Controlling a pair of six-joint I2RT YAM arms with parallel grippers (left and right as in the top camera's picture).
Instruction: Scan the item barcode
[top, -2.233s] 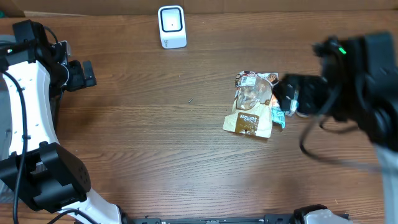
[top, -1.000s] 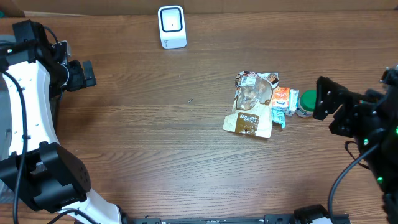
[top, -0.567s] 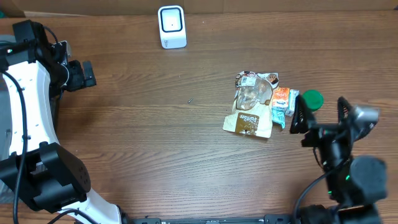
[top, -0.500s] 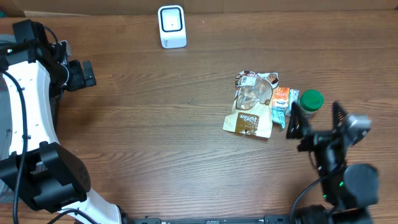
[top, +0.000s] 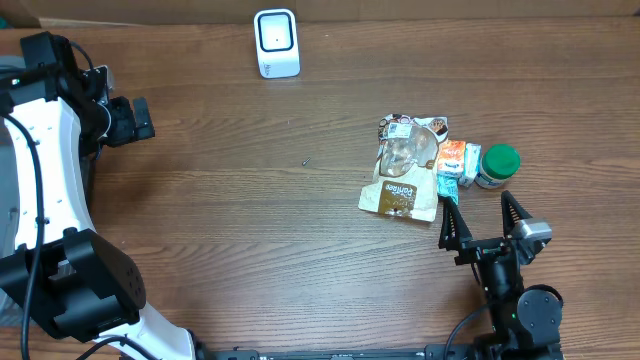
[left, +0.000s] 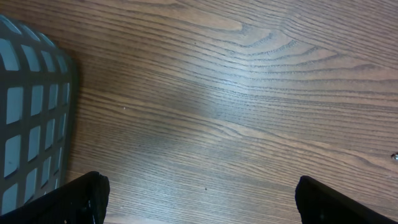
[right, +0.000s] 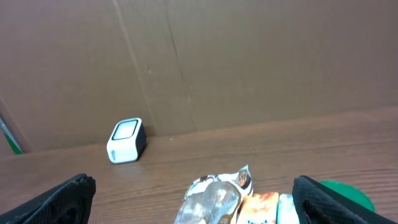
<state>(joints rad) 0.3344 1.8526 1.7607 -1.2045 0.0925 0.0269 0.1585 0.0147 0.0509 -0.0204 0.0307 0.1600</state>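
A white barcode scanner stands at the table's back edge, also small in the right wrist view as the scanner. Right of centre lie four items side by side: a brown and clear snack bag, an orange and teal packet, a white and blue packet and a green-lidded jar. My right gripper hovers open just in front of them, pointing toward the bag, holding nothing. At the far left my left gripper is open over bare wood.
A grey mesh basket sits at the left, beside the left gripper. A brown cardboard wall runs behind the table. Bare wood stretches between the scanner and the items.
The right arm has swung away from the items and back toward the table's front edge, its gripper open throughout. The items and the left arm have not moved.
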